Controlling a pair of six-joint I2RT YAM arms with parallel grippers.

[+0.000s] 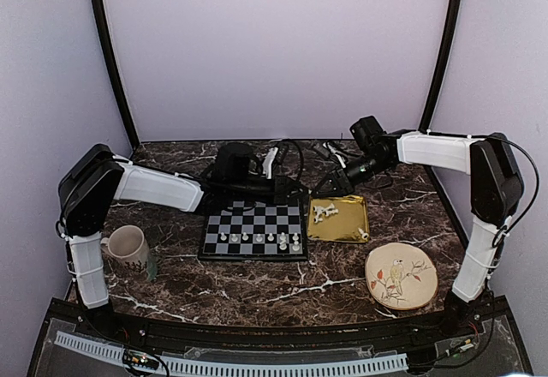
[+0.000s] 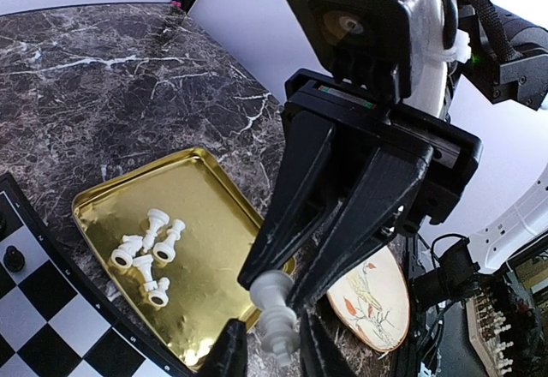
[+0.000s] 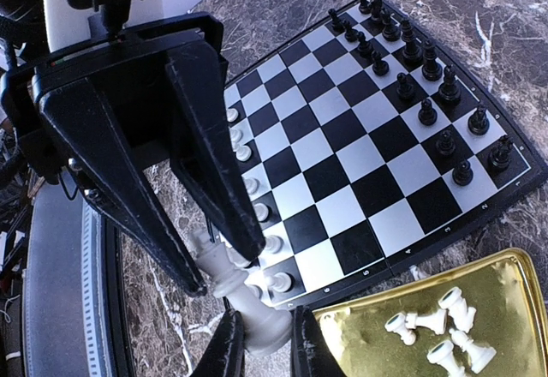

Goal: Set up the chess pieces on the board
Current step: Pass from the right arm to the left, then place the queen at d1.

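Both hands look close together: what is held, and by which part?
The right hand pinches a white chess piece by its base; left hand brackets its head, grip unclear.

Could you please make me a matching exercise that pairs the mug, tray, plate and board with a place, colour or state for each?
Things:
1. mug
2. tray
3. plate
4. board

Descriptions:
a. painted with a bird
b. carries a row of white pieces
c. stands left of the board
d. gold

Pairs: 1-c; 2-d; 3-a; 4-b
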